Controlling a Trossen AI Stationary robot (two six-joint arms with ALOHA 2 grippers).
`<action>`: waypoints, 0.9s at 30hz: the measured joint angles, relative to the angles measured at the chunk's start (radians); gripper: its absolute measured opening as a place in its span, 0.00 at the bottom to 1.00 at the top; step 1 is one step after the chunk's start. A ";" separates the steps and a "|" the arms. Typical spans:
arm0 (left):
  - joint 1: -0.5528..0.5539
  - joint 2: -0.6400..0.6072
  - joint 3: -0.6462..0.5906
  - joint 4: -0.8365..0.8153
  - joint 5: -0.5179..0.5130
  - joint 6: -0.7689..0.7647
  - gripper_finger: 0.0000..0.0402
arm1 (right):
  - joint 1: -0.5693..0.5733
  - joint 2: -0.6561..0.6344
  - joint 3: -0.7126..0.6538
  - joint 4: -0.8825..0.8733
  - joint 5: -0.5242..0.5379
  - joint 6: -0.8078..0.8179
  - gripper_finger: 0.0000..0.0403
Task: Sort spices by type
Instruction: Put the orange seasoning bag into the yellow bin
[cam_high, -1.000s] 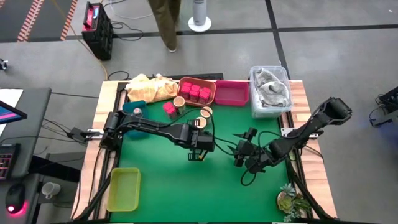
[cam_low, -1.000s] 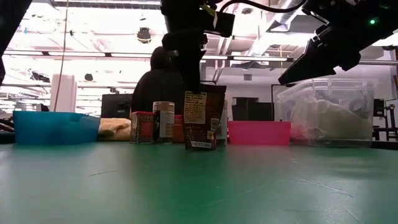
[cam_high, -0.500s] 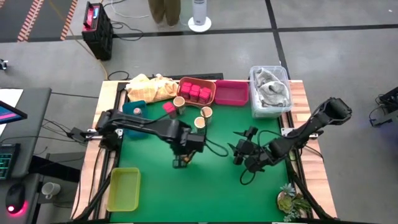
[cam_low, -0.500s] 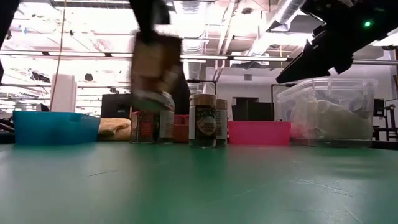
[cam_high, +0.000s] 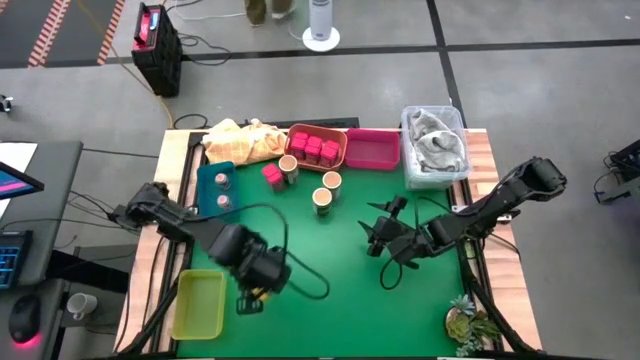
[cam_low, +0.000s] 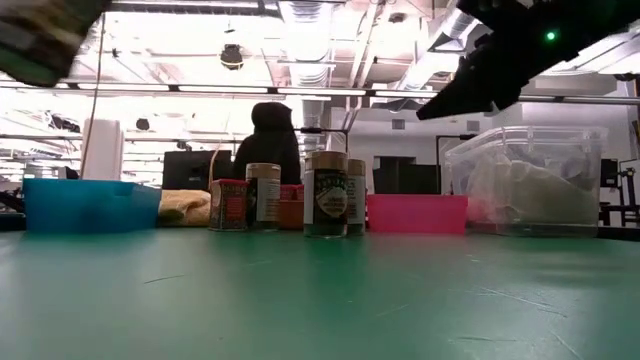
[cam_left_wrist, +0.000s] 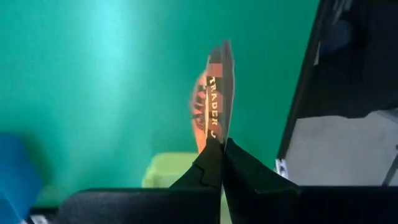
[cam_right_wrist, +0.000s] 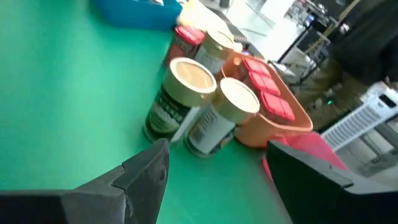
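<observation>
My left gripper (cam_high: 249, 300) is shut on a flat brown spice packet (cam_left_wrist: 214, 99) with a printed label. It hovers by the near-left corner, beside the yellow-green tray (cam_high: 198, 303). The low view shows the packet (cam_low: 45, 40) high up and blurred. My right gripper (cam_high: 378, 235) is open above the mid-right table and faces two tan-lidded round jars (cam_right_wrist: 180, 96), (cam_right_wrist: 224, 121). A third jar (cam_high: 288, 165) and a pink-red cube box (cam_high: 272, 175) stand on their bases near the orange tray (cam_high: 316, 147) of cube boxes. Two tiny shakers (cam_high: 220, 190) sit in the teal tray. No twiggy piece shows. My left gripper pinches the packet by one edge (cam_left_wrist: 219, 134) between its two fingers. The left wrist view shows the packet edge-on, reaching out past the fingertips. It is lifted clear of the table and tilted.
A magenta tray (cam_high: 372, 150) and a clear bin of cloth (cam_high: 434, 145) line the far edge. A pale yellow cloth (cam_high: 240, 140) lies at the far-left corner and a small plant (cam_high: 468, 322) at the near-right corner. Bare green mat (cam_high: 330, 290) spans the near middle.
My left gripper has lifted the packet off the middle of the mat, where it stood upright, and swung it toward the near-left corner, to the yellow-green tray. The packet now hangs clear and tilted. My right gripper has drifted slightly toward the jars.
</observation>
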 joint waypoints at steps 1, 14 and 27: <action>-0.025 -0.003 0.000 -0.001 -0.015 -0.029 0.00 | -0.004 0.000 0.000 0.017 -0.006 -0.021 0.75; -0.330 -0.004 0.000 0.000 -0.186 -0.487 0.00 | -0.080 0.000 0.000 0.156 -0.175 -0.141 0.75; -0.523 -0.004 -0.109 0.001 -0.200 -0.916 0.00 | -0.036 0.000 0.000 0.177 -0.261 -0.110 0.75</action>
